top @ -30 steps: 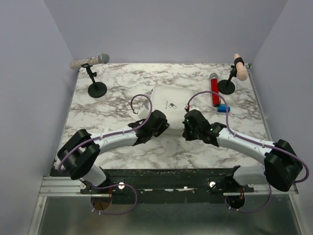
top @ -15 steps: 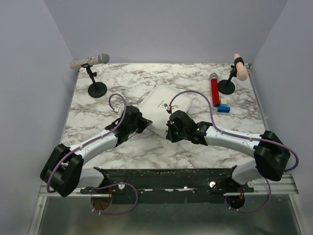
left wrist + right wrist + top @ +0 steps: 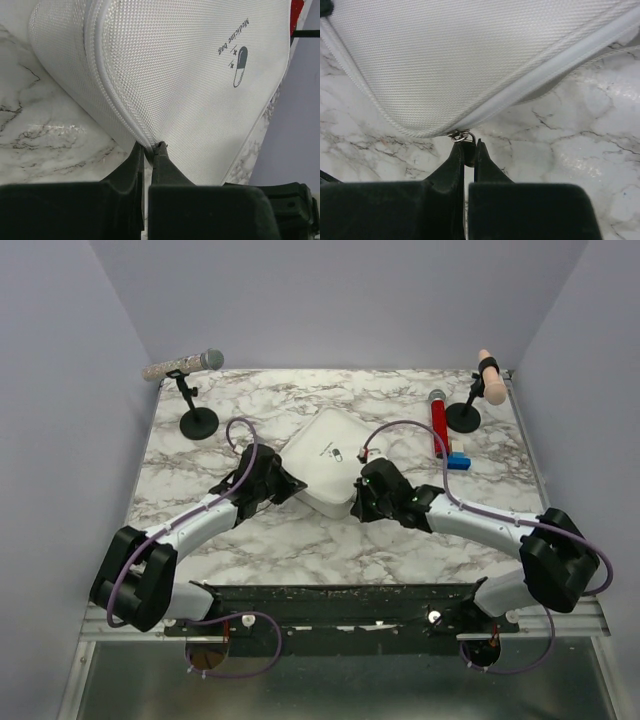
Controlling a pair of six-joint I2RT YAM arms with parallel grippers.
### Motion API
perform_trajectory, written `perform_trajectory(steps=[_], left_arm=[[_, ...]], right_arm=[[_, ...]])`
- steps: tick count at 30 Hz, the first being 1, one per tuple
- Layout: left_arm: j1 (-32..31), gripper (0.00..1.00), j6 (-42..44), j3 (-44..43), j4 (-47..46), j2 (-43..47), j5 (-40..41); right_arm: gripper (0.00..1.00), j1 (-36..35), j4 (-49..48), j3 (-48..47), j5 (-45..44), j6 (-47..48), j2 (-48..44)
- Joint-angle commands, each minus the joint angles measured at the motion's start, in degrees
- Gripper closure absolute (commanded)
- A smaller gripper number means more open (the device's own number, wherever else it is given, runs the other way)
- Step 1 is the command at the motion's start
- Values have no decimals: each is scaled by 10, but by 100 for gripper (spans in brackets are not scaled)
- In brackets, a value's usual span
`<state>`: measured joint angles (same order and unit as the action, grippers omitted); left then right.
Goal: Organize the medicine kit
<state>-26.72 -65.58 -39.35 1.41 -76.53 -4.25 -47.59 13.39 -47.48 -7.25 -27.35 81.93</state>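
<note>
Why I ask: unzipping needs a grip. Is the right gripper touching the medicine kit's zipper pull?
Touching. The right wrist view shows the right gripper shut on the zipper pull, its metal ring right at the tips, at the medicine kit's edge.

Soft, even overhead light — mild glare on the marble table (image 3: 62,132), wrist-view foregrounds dark, blurred.

The medicine kit (image 3: 325,455), a light grey-white woven case with rounded corners and a small pill logo on its lid, lies flat mid-worktop (image 3: 400,550), turned diagonally, seemingly zipped shut.
</note>
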Motion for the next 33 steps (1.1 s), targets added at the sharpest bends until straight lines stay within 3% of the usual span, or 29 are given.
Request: perform_trajectory(steps=[1,13,18,24,33], left_arm=[[51,100,156,15,70,12,139],[51,100,207,47,119,65,138],[54,100,220,40,138,67,158],[68,100,245,-27,137,28,174],[86,100,288,-192,108,-149,166]], right_arm=[[99,82,118,9,-88,18,-16],[99,201,109,-72,-69,11,50],[99,216,110,-96,-71,11,78],[99,215,99,-12,-53,18,-5],[99,164,130,80,-52,4,-145]])
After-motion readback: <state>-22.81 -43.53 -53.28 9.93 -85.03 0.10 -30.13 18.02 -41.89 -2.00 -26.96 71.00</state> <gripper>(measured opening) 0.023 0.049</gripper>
